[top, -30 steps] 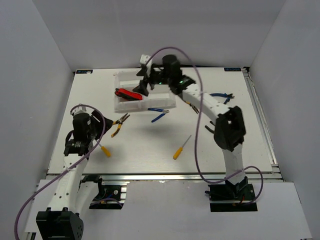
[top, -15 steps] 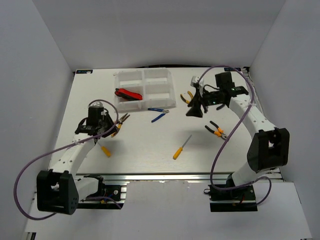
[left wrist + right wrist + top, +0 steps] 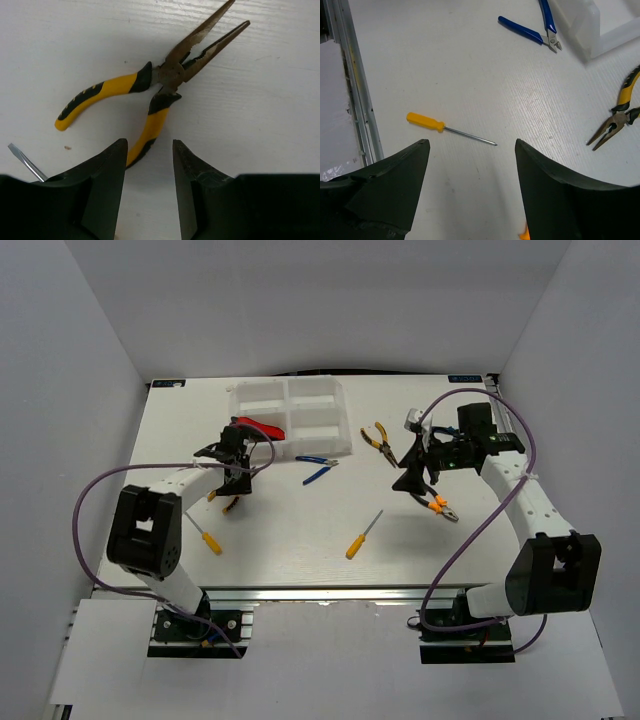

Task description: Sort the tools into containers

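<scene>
1. Since the earlier frames both arms are swinging to new stations. The left fingers (image 3: 102, 190) are now hanging over the yellow-handled pliers (image 3: 155, 85) just in front of the tray (image 3: 335, 400). The right fingers (image 3: 385, 195) are now hovering clear of the tray, by the orange-handled pliers (image 3: 437, 503).
2. Both pairs are standing apart, gripping nothing; one handle is lying in the left gap.
3. I am judging that pinching a single handle is risking the pliers pivoting or splaying. A screwdriver tip (image 3: 25, 162) is lying just beside and could be getting nudged.
4. On the right, the target is barely showing at the wrist view's lower edge, so a descent is risking an off-centre catch.
5. The counter (image 3: 290, 530) is showing white, matte and faintly grained, with plain white walls (image 3: 100, 320) enclosing it. The red cutter (image 3: 258, 427) is already lying in a left-side compartment, while the blue pliers (image 3: 318, 468) are lying loose.
</scene>
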You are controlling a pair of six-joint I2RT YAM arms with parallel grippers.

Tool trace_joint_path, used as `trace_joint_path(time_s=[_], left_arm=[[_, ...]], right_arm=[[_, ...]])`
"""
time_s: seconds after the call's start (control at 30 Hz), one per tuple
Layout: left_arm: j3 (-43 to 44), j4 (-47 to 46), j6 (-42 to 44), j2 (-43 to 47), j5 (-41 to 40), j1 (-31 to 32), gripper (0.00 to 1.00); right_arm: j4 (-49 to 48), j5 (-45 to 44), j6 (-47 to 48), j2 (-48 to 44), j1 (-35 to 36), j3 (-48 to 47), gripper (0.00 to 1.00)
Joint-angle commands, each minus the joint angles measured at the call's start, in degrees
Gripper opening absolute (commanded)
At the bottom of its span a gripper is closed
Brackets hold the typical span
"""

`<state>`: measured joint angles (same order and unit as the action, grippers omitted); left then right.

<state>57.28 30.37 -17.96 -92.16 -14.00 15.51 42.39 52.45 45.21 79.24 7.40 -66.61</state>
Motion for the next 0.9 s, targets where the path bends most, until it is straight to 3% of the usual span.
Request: trace_joint_path(time_s=[0.0,0.37,0.53,0.67,0.8,0.87], left_arm=[[3.2,1.2,5.2,-2.1,-3.6,0.0,0.53],[4.4,-1.3,8.0,-8.2,-0.1,0.0,0.47],[2.3,-2.9,8.2,-8.2,0.3,0.0,0.39],[-0.1,-3.8,7.6,-7.2,0.8,0.0,0.29],[-3.0,-4.6,6.4,-3.7,2.6,0.0,0.09],[-4.5,-4.6,5.2,-0.2,4.1,0.0,0.04]], right_arm=[[1.3,1.4,1.3,-0.5,-1.1,0.6,0.76],[0.4,2.4,0.9,-1.5,-1.6,3.2,0.76],[0.1,2.6,0.3,-1.5,-1.6,3.1,0.76],[0.3,2.4,0.3,-2.0,-1.6,3.3,0.76],[0.8,2.0,0.8,-2.5,-1.6,3.8,0.76],[1.0,1.9,1.0,-2.8,-1.6,3.8,0.75]])
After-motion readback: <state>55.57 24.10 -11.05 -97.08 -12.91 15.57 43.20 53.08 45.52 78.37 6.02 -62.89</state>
